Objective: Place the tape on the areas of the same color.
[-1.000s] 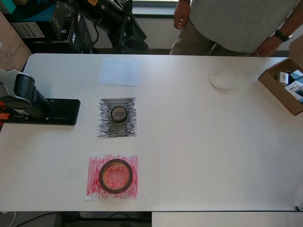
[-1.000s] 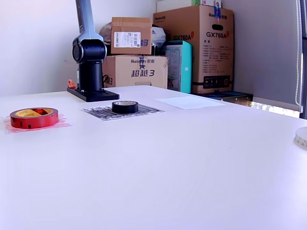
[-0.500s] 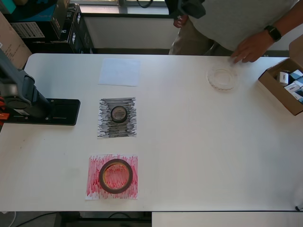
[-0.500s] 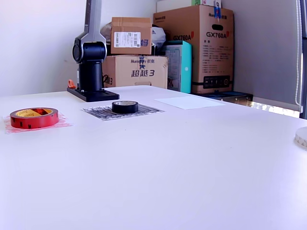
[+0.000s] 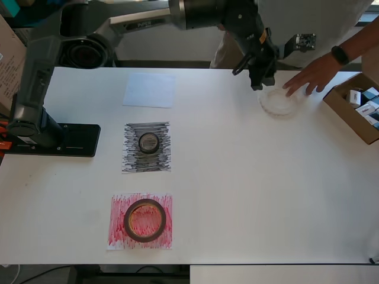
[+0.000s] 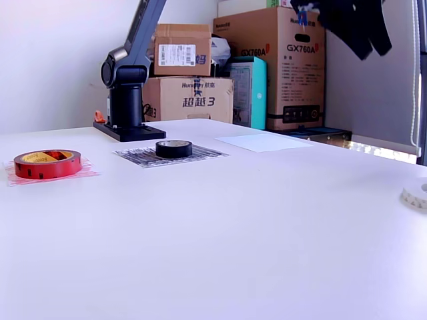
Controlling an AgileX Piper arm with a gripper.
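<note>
Whitish tape roll point(image 5: 278, 102) lies flat, hole up; jaws' opening can't tell, beside it.

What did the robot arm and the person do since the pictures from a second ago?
The arm swung out from beside its base across the table; its gripper now hangs above the whitish tape roll, holding nothing. The person's hand reached in and now rests at that roll's edge. The red roll and black roll stayed on their matching sheets, and the white sheet is still bare.
</note>
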